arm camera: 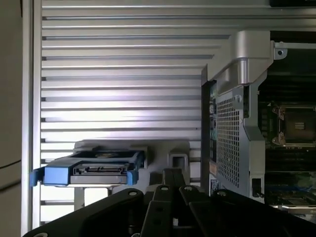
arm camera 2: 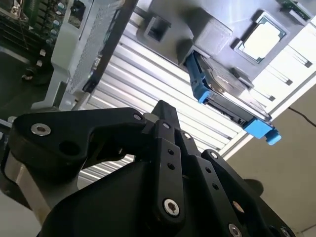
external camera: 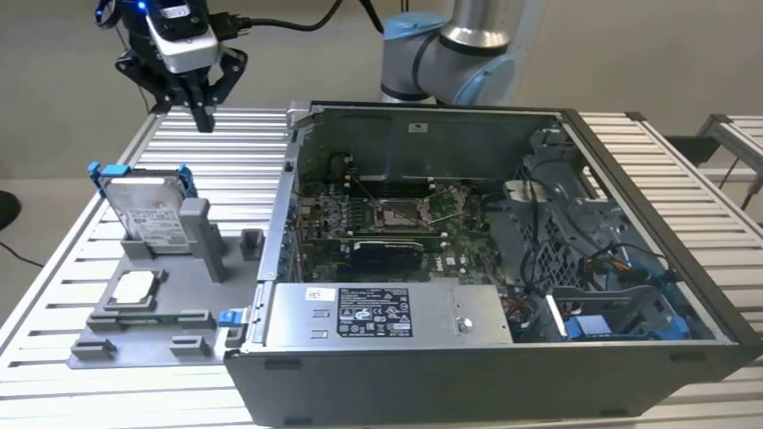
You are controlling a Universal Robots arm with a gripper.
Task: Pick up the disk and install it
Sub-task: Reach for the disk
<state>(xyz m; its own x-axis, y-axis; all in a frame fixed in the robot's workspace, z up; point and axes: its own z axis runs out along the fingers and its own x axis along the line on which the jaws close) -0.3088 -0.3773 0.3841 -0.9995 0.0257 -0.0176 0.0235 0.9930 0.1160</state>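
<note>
The disk (external camera: 148, 210) is a silver-grey drive with a white label and a blue carrier. It stands upright on edge in a grey holder (external camera: 155, 313) at the exterior view's left. In the first wrist view the disk (arm camera: 98, 170) shows edge-on with its connector facing the camera, and in the second wrist view the disk (arm camera 2: 222, 94) leans in the holder. My gripper (external camera: 204, 116) hangs high above the table, behind the disk and well clear of it. Its black fingers (arm camera 2: 165, 116) are shut with nothing between them.
An open computer case (external camera: 573, 125) fills the middle and the exterior view's right, with a motherboard (external camera: 394, 214), a grey power-supply box (external camera: 381, 313) and a blue-edged bay (external camera: 614, 317). A small square chip (external camera: 135, 284) lies on the holder. The slatted table (external camera: 232, 147) lies under my gripper.
</note>
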